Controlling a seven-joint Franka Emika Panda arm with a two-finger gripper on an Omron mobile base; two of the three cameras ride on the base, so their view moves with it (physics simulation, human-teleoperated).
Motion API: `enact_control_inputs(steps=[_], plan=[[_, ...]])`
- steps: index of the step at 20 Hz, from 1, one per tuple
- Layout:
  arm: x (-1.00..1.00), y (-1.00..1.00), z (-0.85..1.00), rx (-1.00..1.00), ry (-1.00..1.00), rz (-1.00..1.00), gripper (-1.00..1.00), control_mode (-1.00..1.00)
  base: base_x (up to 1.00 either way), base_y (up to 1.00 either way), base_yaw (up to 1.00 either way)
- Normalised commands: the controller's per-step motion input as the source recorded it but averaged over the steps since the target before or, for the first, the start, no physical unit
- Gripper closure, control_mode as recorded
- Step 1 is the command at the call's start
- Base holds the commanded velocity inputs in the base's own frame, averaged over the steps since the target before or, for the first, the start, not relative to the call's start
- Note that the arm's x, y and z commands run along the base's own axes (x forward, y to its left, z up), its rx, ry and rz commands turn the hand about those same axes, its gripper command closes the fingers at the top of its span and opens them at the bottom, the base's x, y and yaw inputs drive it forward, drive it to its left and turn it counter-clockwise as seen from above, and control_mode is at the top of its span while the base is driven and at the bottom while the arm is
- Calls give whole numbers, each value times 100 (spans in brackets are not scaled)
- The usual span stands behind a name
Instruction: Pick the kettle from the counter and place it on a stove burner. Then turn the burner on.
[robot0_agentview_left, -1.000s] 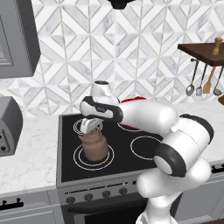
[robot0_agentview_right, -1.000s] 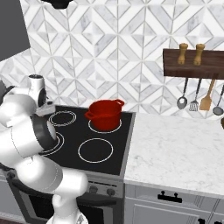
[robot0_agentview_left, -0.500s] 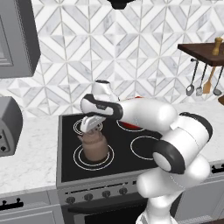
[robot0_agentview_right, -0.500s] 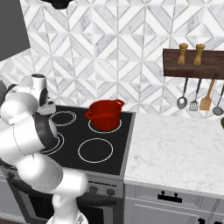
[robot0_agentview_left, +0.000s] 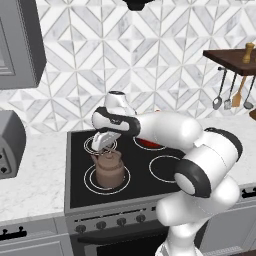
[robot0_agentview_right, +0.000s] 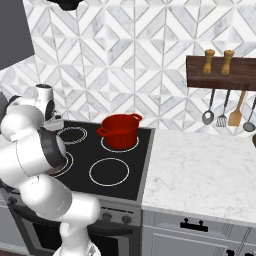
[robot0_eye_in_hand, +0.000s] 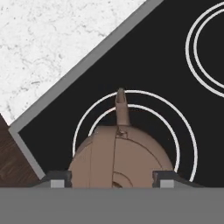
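Currently kettle (robot0_agentview_left: 108, 169) sits on stove burner (robot0_agentview_left: 90, 182), front-left of black cooktop (robot0_agentview_left: 150, 175), inside double rings, spout (robot0_eye_in_hand: 121, 105) pointing away from hand. Gripper (robot0_agentview_left: 103, 145) directly above kettle handle; fingers (robot0_eye_in_hand: 59, 179) spread either side of kettle body, clamped on nothing. Judged step: lower, grasp. Red pot (robot0_agentview_right: 120, 131) on burner behind; avoid. Knobs (robot0_agentview_left: 101, 224) along front edge below kettle: not the next target.

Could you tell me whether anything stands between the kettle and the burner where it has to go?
Nothing visible does: the kettle sits inside the double rings of the stove burner, with the gripper just above it. The red pot stands on another burner.
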Motion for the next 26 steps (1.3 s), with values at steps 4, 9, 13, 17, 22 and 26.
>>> enact_control_inputs(steps=[4,9,13,17,22,26], plan=[[0,0,0,0,0,0,-100,-100,0,0,0],[0,0,26,0,0,-1,-100,-100,0,0,0],[-32,0,40,0,0,-9,-100,-100,0,0,0],[-76,0,25,0,0,-20,-100,-100,0,0,0],[-96,5,2,0,0,-25,-100,-100,0,0,0],[-89,28,0,0,0,-38,-100,-100,0,0,0]])
